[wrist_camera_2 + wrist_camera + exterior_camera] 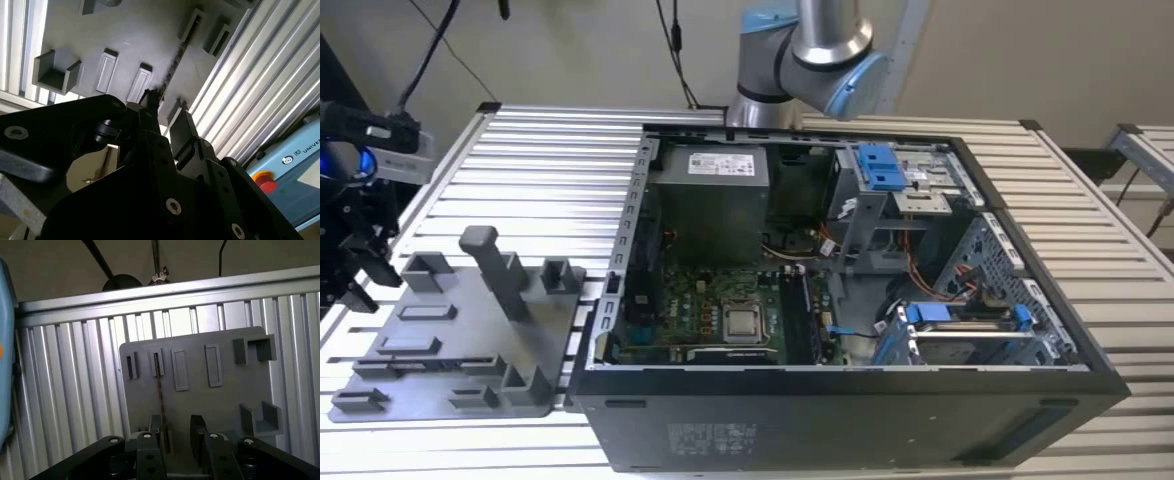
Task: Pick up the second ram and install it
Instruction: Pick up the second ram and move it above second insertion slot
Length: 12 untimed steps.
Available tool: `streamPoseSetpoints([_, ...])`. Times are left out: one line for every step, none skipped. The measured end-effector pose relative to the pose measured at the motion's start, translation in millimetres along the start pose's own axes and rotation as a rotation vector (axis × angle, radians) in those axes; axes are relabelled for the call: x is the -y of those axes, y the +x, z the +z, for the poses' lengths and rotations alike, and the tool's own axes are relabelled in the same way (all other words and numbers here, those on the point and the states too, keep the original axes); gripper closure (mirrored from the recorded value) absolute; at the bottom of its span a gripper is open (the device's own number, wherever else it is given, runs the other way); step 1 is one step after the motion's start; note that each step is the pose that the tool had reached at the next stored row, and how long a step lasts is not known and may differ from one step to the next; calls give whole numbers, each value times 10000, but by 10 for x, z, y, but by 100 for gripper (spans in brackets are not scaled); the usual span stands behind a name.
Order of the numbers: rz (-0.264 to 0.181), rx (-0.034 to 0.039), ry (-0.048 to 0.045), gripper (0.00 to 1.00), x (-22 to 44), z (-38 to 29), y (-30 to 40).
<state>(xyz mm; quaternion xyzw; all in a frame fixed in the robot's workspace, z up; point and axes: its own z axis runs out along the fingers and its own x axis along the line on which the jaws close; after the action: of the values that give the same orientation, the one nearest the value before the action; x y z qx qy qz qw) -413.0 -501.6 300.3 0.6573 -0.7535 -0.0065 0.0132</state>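
In the exterior view, the grey fixture plate (460, 335) is set beside the open computer case (854, 405), on the exterior view's left. In the second wrist view, the second ram (172, 65) is seen edge-on, standing in a slot of the plate, with the gripper (166, 111) spread open at its near end. If closed off-centre, the strip is judged liable to be tilted or jammed. In the first wrist view, the strip is bracketed by the parted fingers (197, 436), just beside one and apart from the other.
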Motion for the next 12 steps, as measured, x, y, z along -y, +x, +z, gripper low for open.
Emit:
streamPoseSetpoints([-1, 0, 0, 62, 0, 8, 0])
streamPoseSetpoints([-4, 1, 1, 62, 2, 15, 1])
streamPoseSetpoints([-3, 0, 0, 62, 2, 22, 1])
streamPoseSetpoints([-3, 0, 0, 62, 2, 30, 0])
streamPoseSetpoints([-3, 0, 1, 62, 2, 38, 0])
streamPoseSetpoints([-1, 0, 0, 62, 1, 46, 0])
streamPoseSetpoints([-1, 0, 0, 62, 1, 54, -1])
streamPoseSetpoints([-1, 1, 1, 62, 2, 62, -1])
streamPoseSetpoints([-1, 0, 0, 62, 2, 68, -1])
streamPoseSetpoints([-1, -1, -1, 62, 2, 75, -1])
streamPoseSetpoints([-1, 0, 0, 62, 2, 83, -1])
streamPoseSetpoints([-1, 0, 0, 62, 2, 89, -1])
